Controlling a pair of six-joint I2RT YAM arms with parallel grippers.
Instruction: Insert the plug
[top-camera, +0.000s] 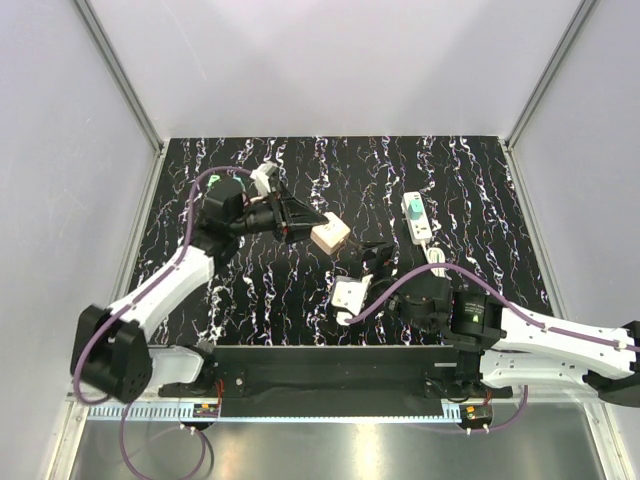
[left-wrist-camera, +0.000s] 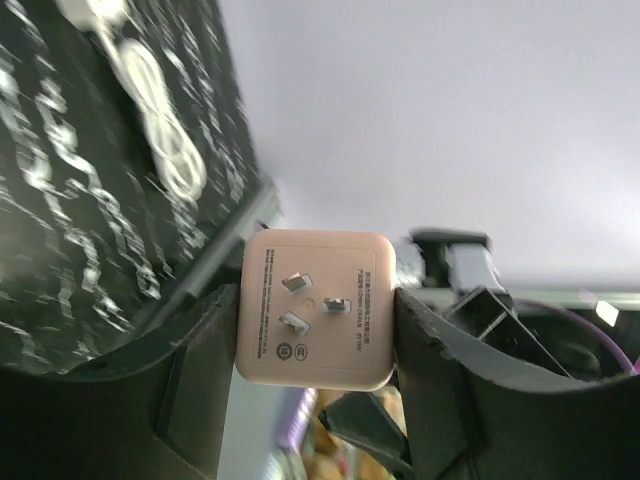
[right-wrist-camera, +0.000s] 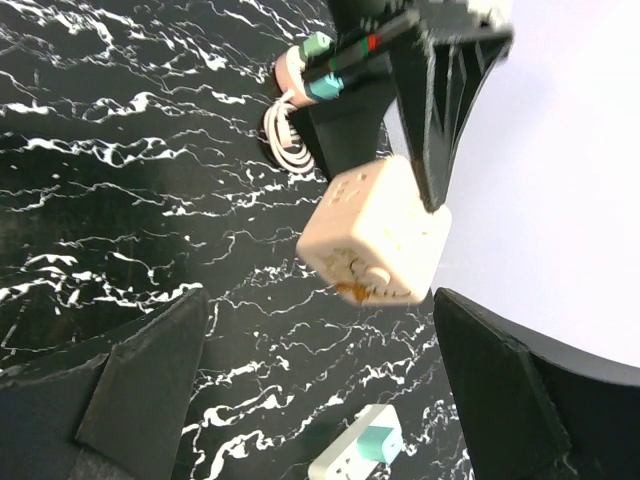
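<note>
The plug (top-camera: 330, 235) is a peach-tan cube, held off the black marbled table. My left gripper (top-camera: 322, 230) is shut on it. In the left wrist view the plug (left-wrist-camera: 316, 308) sits between the two black fingers with its three metal prongs facing the camera. My right gripper (top-camera: 370, 260) is open and empty, just right of and below the plug. In the right wrist view the plug (right-wrist-camera: 375, 245) hangs above and between the spread fingers (right-wrist-camera: 140, 380). The white power strip (top-camera: 427, 235) lies to the right with a teal adapter (top-camera: 413, 208) plugged into its far end.
A coiled white cable (right-wrist-camera: 285, 140) with a pinkish round disc (right-wrist-camera: 290, 70) lies on the table beyond the left gripper; the power strip's cable shows in the left wrist view (left-wrist-camera: 160, 130). The power strip's near end and the teal adapter (right-wrist-camera: 378, 447) show below the plug. Grey walls enclose the table.
</note>
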